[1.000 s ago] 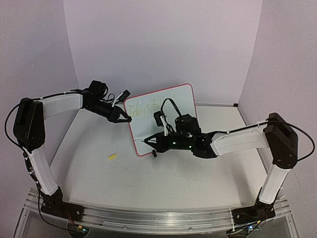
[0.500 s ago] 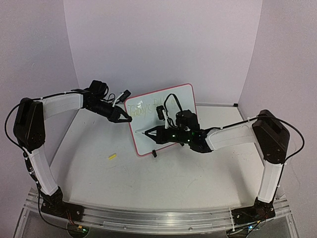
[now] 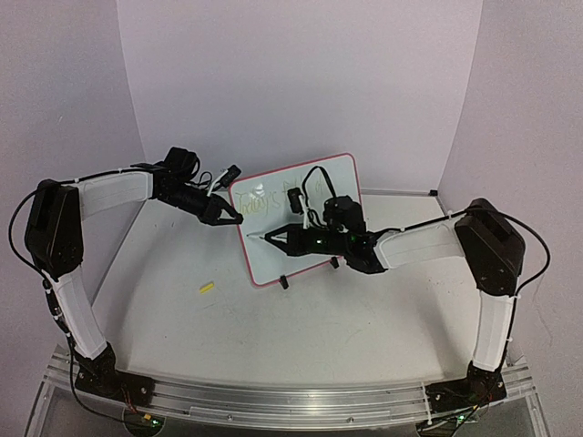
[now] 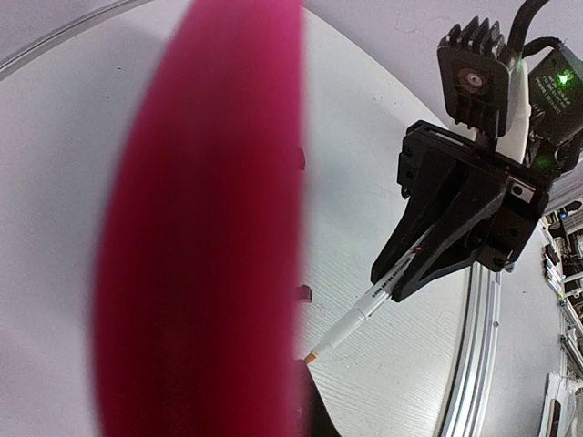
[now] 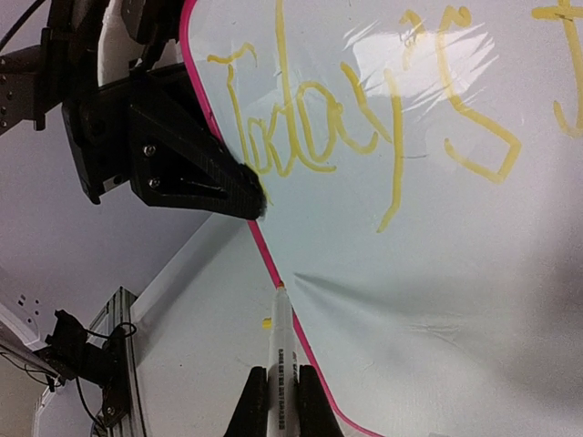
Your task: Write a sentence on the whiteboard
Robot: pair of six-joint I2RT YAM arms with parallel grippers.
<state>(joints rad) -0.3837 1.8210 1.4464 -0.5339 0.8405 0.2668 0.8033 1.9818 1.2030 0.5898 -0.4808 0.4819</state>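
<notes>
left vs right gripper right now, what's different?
Left gripper is clamped on the whiteboard's left edge; right gripper holds a marker. Left gripper sits high, beside the yellow writing; right gripper is lower, with the marker tip near the frame below that writing. Both are black and shut.

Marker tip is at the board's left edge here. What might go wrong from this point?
1. The marker tip sits right at the red frame of the whiteboard, below "Today's". A stroke may start on the frame or slip off the edge.
2. Only the left hand pinches the board's left edge. Pressure from the right hand may tilt or twist it on its feet.
3. The sentence is pale yellow under glare, so it may be hard to read.
</notes>
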